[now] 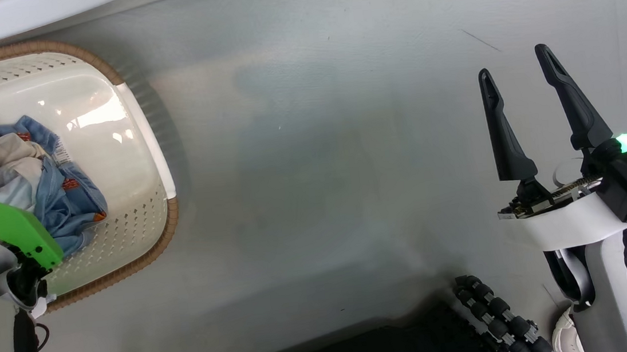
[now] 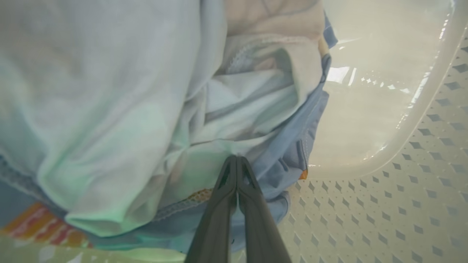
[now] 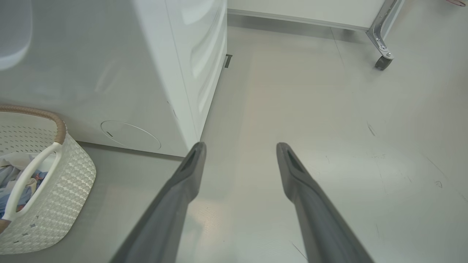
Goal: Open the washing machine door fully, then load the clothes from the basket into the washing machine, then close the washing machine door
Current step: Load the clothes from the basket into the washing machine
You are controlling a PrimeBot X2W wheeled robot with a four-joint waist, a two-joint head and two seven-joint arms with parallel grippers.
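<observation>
Left pincer [image 2: 237, 157] is shut, empty, above the clothes [image 2: 146, 109] in wrist view, tips hidden overhead.

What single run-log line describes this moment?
left gripper: jaws shut, empty, above clothes in basket | right gripper: jaws open, empty, above floor | stage: loading, grasp not yet made

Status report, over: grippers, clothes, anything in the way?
Left gripper: jaws shut, empty, above clothes in basket. Right gripper: jaws open, empty, above floor. No obstacle seen.
</observation>
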